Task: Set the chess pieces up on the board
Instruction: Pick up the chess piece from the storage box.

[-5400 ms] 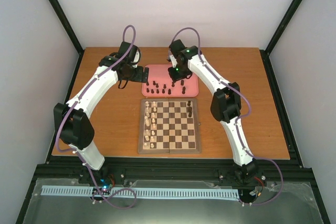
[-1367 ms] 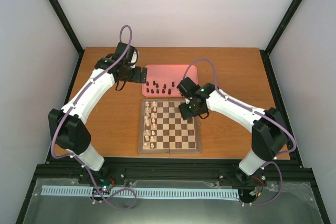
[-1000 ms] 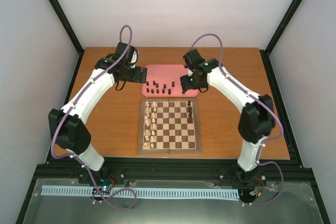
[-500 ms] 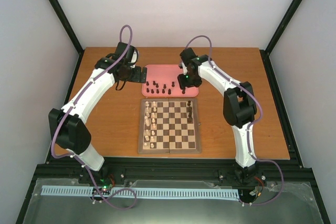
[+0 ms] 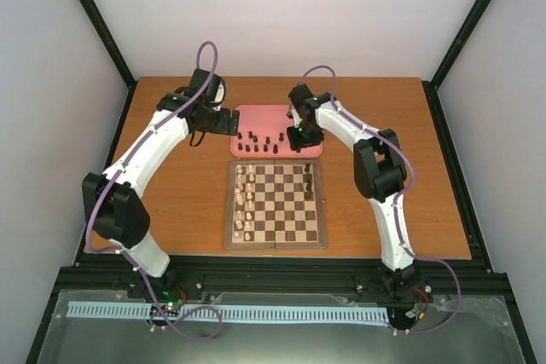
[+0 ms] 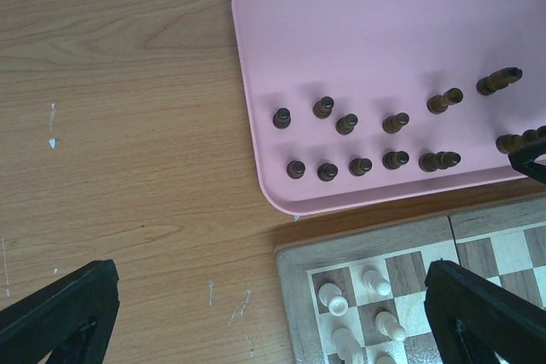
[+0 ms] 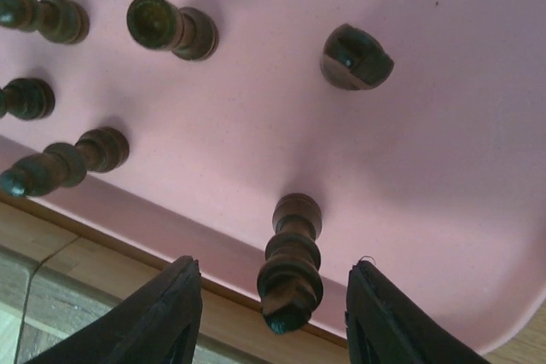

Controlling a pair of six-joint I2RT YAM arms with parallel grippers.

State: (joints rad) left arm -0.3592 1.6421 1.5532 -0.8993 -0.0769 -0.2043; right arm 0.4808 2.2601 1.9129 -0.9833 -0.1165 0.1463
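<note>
Several dark chess pieces [image 5: 258, 141] stand in two rows on the pink tray [image 5: 275, 114]; the left wrist view shows them [image 6: 345, 124] too. A few dark pieces [image 5: 307, 178] stand on the board [image 5: 275, 239] by its right edge. My right gripper [image 5: 300, 135] hangs low over the tray's right end. Its jaws are open on either side of one tall dark piece [image 7: 291, 268], with a gap on both sides. My left gripper [image 5: 228, 121] is wide open beside the tray's left edge, above the table and the board's corner [image 6: 367, 240], holding nothing.
Cream-white pieces [image 5: 245, 202] fill the board's two left columns; some of these white pieces [image 6: 372, 280] show at the board's corner. Close to the right gripper stand a squat dark piece [image 7: 357, 57] and a rook-like one [image 7: 171, 26]. The tray's rim [image 7: 171, 232] runs just behind the fingers.
My right arm swung from the board's right side back over the tray and came down around a tall dark piece, its jaws narrowing. The left arm has barely moved.
</note>
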